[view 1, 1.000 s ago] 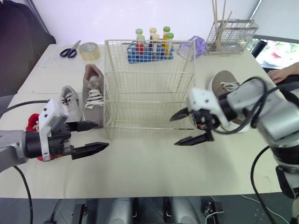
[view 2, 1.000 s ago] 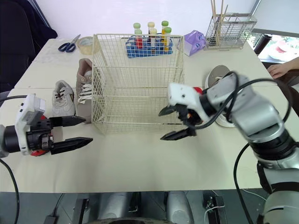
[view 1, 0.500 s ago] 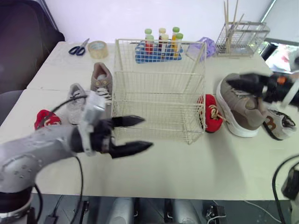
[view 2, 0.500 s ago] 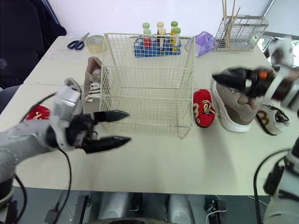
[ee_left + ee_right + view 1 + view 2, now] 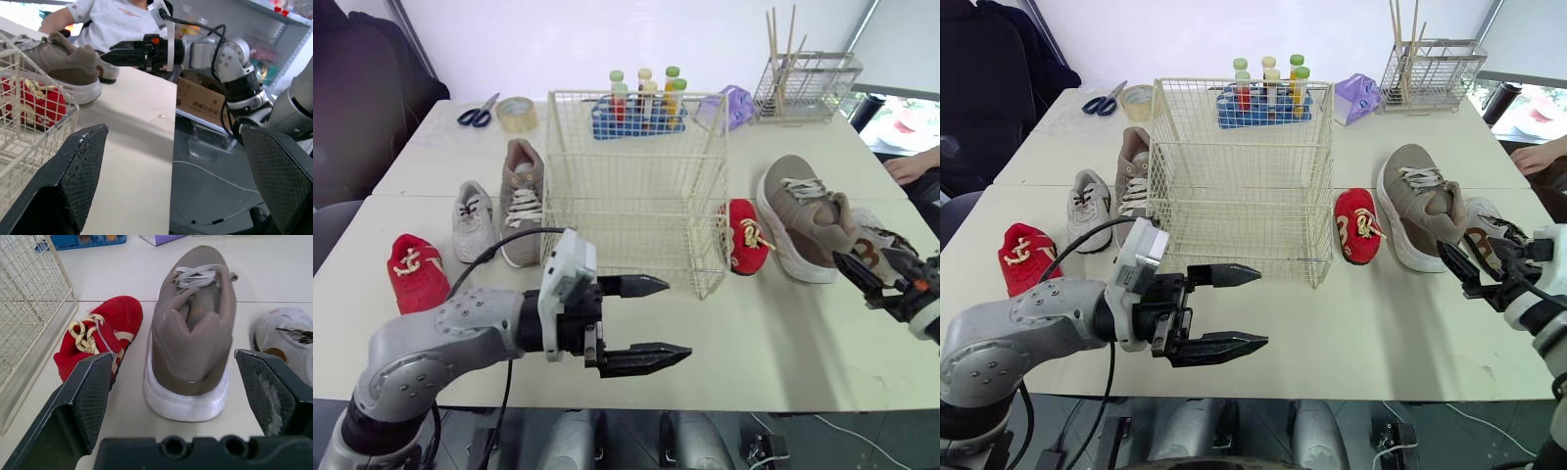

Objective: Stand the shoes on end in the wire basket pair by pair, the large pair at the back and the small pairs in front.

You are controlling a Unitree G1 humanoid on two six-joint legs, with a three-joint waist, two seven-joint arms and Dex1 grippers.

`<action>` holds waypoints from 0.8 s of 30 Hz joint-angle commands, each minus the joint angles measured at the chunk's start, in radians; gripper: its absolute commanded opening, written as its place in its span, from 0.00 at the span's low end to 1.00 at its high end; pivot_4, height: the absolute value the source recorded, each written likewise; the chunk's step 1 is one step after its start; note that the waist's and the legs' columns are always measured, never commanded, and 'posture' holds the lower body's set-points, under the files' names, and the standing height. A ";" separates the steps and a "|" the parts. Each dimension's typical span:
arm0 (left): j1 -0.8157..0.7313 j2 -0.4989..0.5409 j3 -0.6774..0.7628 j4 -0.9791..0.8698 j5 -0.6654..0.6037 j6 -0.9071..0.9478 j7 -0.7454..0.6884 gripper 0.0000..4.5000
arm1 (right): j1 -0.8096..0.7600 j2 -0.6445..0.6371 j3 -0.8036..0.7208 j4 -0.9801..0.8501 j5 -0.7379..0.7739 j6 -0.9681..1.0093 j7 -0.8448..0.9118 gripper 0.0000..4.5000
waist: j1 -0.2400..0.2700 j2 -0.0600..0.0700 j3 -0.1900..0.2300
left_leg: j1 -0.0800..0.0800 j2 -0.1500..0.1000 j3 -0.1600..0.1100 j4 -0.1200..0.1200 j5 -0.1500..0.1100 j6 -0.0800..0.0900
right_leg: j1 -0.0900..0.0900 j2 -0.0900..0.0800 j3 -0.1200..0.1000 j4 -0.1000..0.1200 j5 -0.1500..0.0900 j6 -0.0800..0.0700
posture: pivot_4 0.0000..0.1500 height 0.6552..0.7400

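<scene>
Table: pale beige top (image 5: pixel 764 333), white wall behind; scissors (image 5: pixel 475 108), tape roll (image 5: pixel 517 108), bottle rack (image 5: pixel 641 103) and stick holder (image 5: pixel 803 83) along the back edge.
Wire basket (image 5: pixel 636 95): cream wire, upright at table centre.
Robot's left of basket: left taupe shoe (image 5: pixel 521 196) just beside it, then grey shoe (image 5: pixel 472 217), then left red shoe (image 5: pixel 416 272); all flat on their soles.
Robot's right of basket: right red shoe (image 5: pixel 744 235) against the wire, right taupe shoe (image 5: pixel 803 215), white shoe (image 5: pixel 1484 235); all flat.
Left gripper (image 5: pixel 677 318): fingers spread wide, nothing between them, over the table in front of the basket.
Right gripper (image 5: pixel 171 355): fingers spread wide, near the right taupe shoe's heel.
</scene>
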 commanded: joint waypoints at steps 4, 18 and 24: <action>0.033 0.032 0.011 -0.028 0.028 -0.026 -0.004 1.00 | -0.072 0.017 0.112 0.145 -0.017 -0.158 -0.052 0.95 | 0.000 0.000 0.000 | 0.000 0.000 0.001 0.000 0.001 -0.002 | 0.000 0.000 0.001 0.000 0.000 0.000 | 1.00 1.00; 0.105 0.071 0.026 -0.042 0.056 -0.051 -0.005 1.00 | -0.150 0.027 0.183 0.344 -0.063 -0.419 -0.166 0.95 | -0.001 0.000 0.000 | 0.000 0.000 0.001 0.000 0.000 -0.001 | 0.000 0.000 0.001 0.000 0.000 0.000 | 1.00 1.00; 0.127 0.087 0.033 -0.041 0.064 -0.055 -0.017 1.00 | -0.205 -0.006 0.225 0.456 -0.088 -0.489 -0.165 0.95 | -0.001 0.000 0.000 | 0.000 0.000 0.001 0.000 0.000 0.000 | -0.001 -0.001 0.001 0.000 0.000 0.000 | 1.00 1.00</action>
